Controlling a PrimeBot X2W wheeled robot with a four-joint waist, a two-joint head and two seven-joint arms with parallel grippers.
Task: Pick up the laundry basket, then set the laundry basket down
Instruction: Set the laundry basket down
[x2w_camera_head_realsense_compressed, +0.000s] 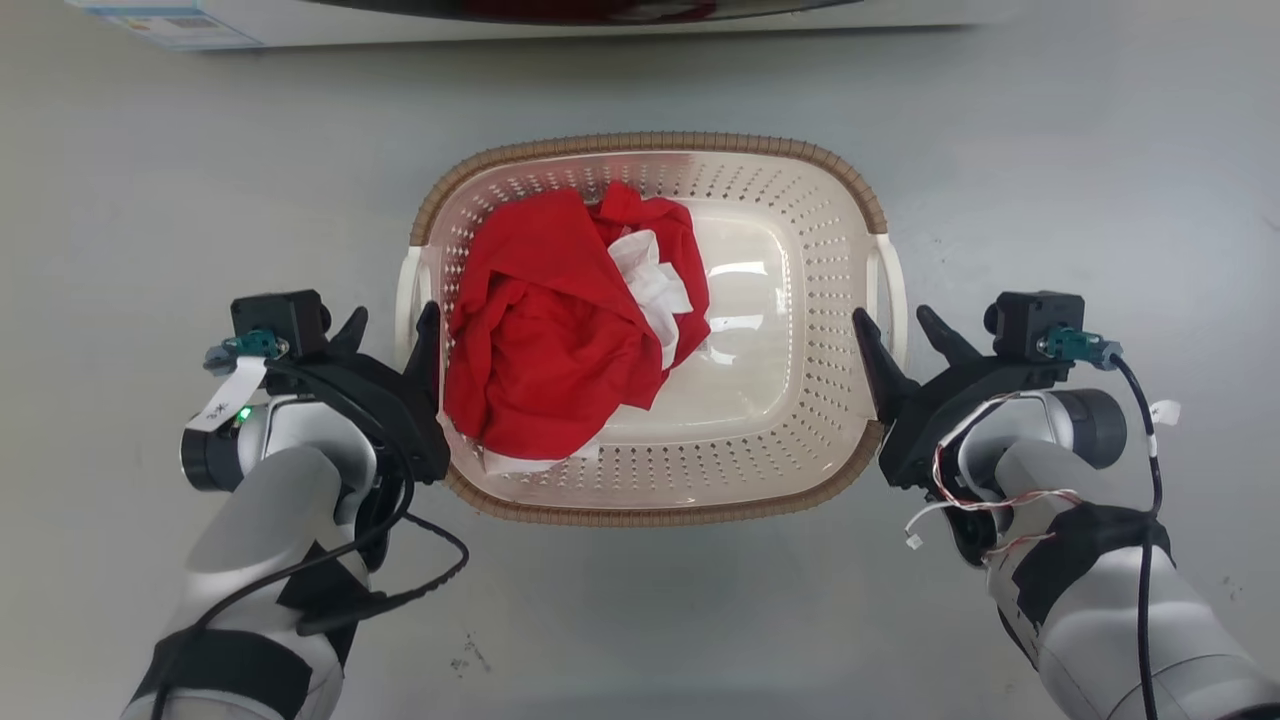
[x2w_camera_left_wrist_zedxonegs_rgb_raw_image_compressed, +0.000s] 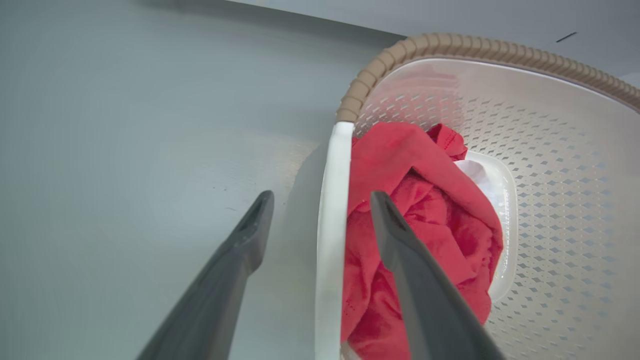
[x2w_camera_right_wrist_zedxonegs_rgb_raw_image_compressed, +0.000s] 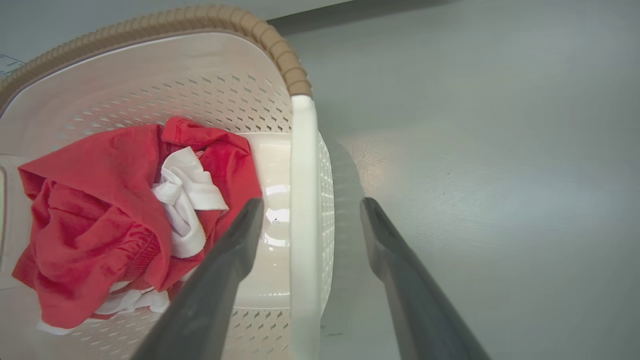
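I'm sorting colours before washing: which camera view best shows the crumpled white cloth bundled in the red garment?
The right wrist view: the crumpled white cloth lies close and large amid the red garment. The head view shows it smaller, from above; the left wrist view shows just a sliver.

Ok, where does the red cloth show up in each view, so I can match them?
Head view: red cloth in the left half of the basket.
Left wrist view: red cloth centre to lower right, just right of the white handle.
Right wrist view: red cloth at the left, inside the basket.
Shared landmark: the brown rim.
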